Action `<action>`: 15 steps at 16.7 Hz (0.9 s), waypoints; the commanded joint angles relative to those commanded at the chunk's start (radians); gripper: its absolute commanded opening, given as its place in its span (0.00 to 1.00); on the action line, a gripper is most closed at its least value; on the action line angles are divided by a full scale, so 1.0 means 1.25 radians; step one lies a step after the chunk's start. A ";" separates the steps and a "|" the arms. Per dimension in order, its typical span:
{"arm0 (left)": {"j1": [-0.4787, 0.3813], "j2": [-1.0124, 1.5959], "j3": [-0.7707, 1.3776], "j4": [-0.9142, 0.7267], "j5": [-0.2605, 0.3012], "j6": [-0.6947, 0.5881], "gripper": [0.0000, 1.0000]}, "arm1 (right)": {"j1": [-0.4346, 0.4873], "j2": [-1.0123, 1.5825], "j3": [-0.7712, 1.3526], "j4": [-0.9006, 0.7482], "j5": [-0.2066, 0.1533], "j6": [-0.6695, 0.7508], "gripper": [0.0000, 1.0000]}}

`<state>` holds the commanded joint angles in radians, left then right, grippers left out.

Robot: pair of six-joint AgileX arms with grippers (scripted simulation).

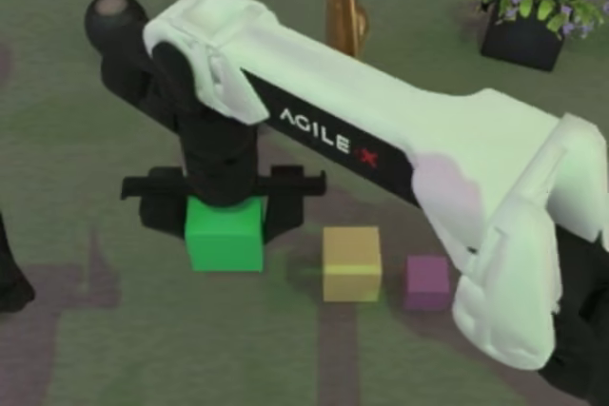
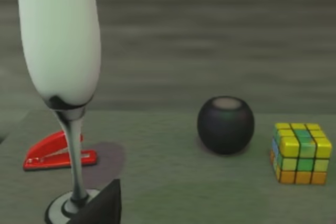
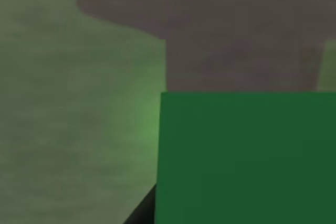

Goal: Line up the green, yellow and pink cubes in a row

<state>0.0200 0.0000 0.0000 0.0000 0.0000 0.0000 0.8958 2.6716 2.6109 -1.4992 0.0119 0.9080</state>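
My right arm reaches across the table from the right, and its gripper [image 1: 225, 204] sits directly over the green cube [image 1: 225, 235]. The black fingers flank the cube's far edge on either side; whether they are pressing it or standing clear, I cannot tell. The right wrist view is filled at the lower right by the cube's green face [image 3: 247, 158], very close to the camera, with the table [image 3: 68, 103] beyond it.

To the right of the gripper, the yellow cube [image 1: 351, 263] stands apart from the green one, and the pink cube [image 1: 426, 281] is just beyond the yellow. The three lie roughly in one line.

My left arm is parked at the left edge; only a dark part [image 1: 11, 278] shows. Its wrist view shows a white goblet [image 2: 60, 45], a red stapler [image 2: 58, 151], a black ball [image 2: 226, 124] and a gridded puzzle cube [image 2: 300, 153].

Behind the right arm: a potted plant [image 1: 535, 7] and a bronze object [image 1: 343, 2].
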 joint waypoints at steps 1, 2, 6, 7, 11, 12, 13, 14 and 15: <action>0.000 0.000 0.000 0.000 0.000 0.000 1.00 | 0.001 -0.010 -0.055 0.034 0.000 0.000 0.00; 0.000 0.000 0.000 0.000 0.000 0.000 1.00 | 0.001 -0.020 -0.105 0.068 0.000 0.001 0.00; 0.000 0.000 0.000 0.000 0.000 0.000 1.00 | 0.003 -0.046 -0.220 0.166 0.001 0.004 0.00; 0.000 0.000 0.000 0.000 0.000 0.000 1.00 | 0.003 -0.049 -0.227 0.173 0.002 0.004 0.00; 0.000 0.000 0.000 0.000 0.000 0.000 1.00 | 0.003 -0.049 -0.228 0.173 0.002 0.004 0.00; 0.000 0.000 0.000 0.000 0.000 0.000 1.00 | 0.003 -0.049 -0.228 0.173 0.002 0.004 0.08; 0.000 0.000 0.000 0.000 0.000 0.000 1.00 | 0.003 -0.049 -0.228 0.173 0.002 0.004 0.15; 0.000 0.000 0.000 0.000 0.000 0.000 1.00 | 0.003 -0.049 -0.228 0.173 0.002 0.004 0.23; 0.000 0.000 0.000 0.000 0.000 0.000 1.00 | 0.003 -0.049 -0.228 0.173 0.002 0.004 0.30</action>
<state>0.0200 0.0000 0.0000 0.0000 0.0000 0.0000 0.9001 2.6108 2.3261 -1.2825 0.0139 0.9129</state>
